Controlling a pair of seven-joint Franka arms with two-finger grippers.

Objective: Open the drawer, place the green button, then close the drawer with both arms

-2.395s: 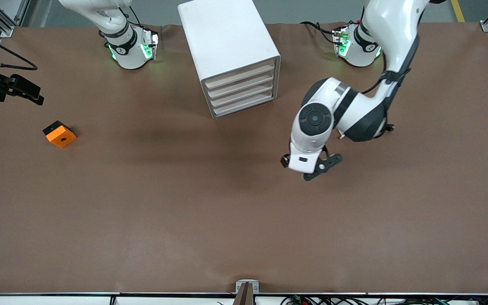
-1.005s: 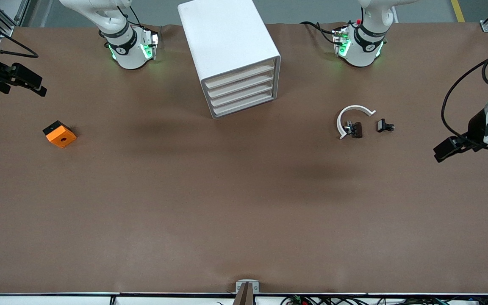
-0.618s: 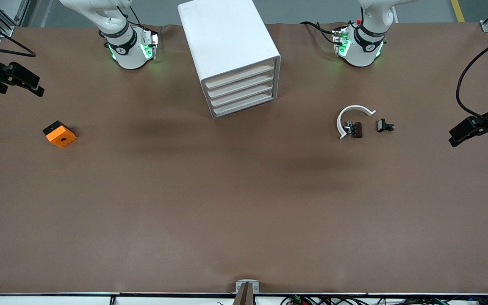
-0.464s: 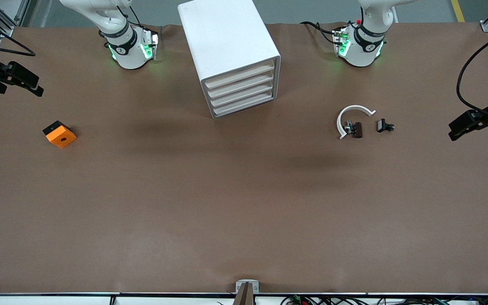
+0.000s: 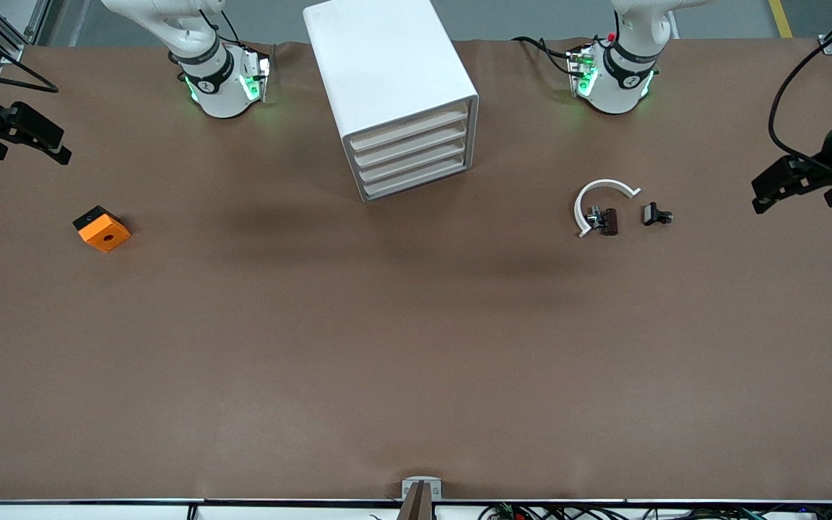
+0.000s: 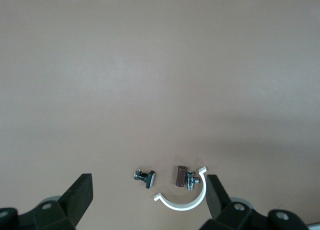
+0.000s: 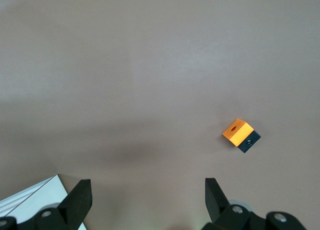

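Since the earlier frames the left arm has swung away from mid-table; the left gripper [image 5: 764, 193] now hangs over the table's edge at the left arm's end, at about 3 o'clock in the front view, fingers [image 6: 80, 197] spread wide and holding nothing. The right gripper [image 5: 55, 148] waits over the edge at the right arm's end, near 9 o'clock, likewise spread and empty. The white cabinet [image 5: 391, 87] stands between the two bases at 12 o'clock, all four drawers shut; the drawer [image 5: 416, 183] at its bottom sits flush. At 4 o'clock from the cabinet lie a white curved piece [image 5: 599, 196], touching it a small dark brown part [image 5: 608, 221], and just beside them a small black clip [image 5: 655, 214]. The orange cube [image 5: 102, 229] lies near the right gripper's end. No green-capped button can be made out.
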